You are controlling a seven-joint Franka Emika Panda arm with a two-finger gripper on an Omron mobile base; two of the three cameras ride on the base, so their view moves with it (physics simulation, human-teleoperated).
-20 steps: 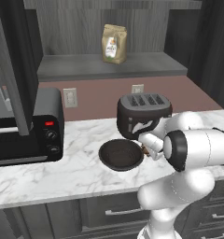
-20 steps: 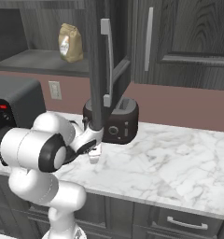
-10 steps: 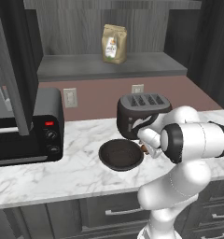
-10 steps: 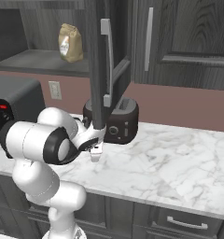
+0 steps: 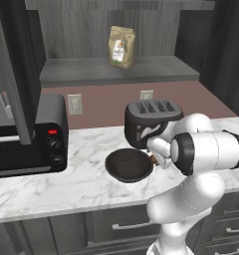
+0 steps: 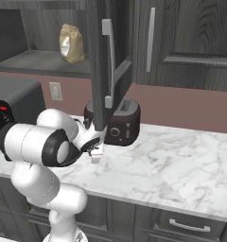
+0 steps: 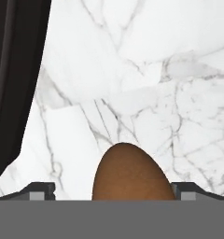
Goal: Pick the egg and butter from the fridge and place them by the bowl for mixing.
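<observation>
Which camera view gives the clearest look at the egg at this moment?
The hand view: the egg sits large between the fingers, above the marble counter. In the left base view just a brown sliver shows by the bowl. In the right base view I cannot make it out.

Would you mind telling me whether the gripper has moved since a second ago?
No. The gripper stays beside the bowl, below the toaster; only the arm's elbow shifted.
</observation>
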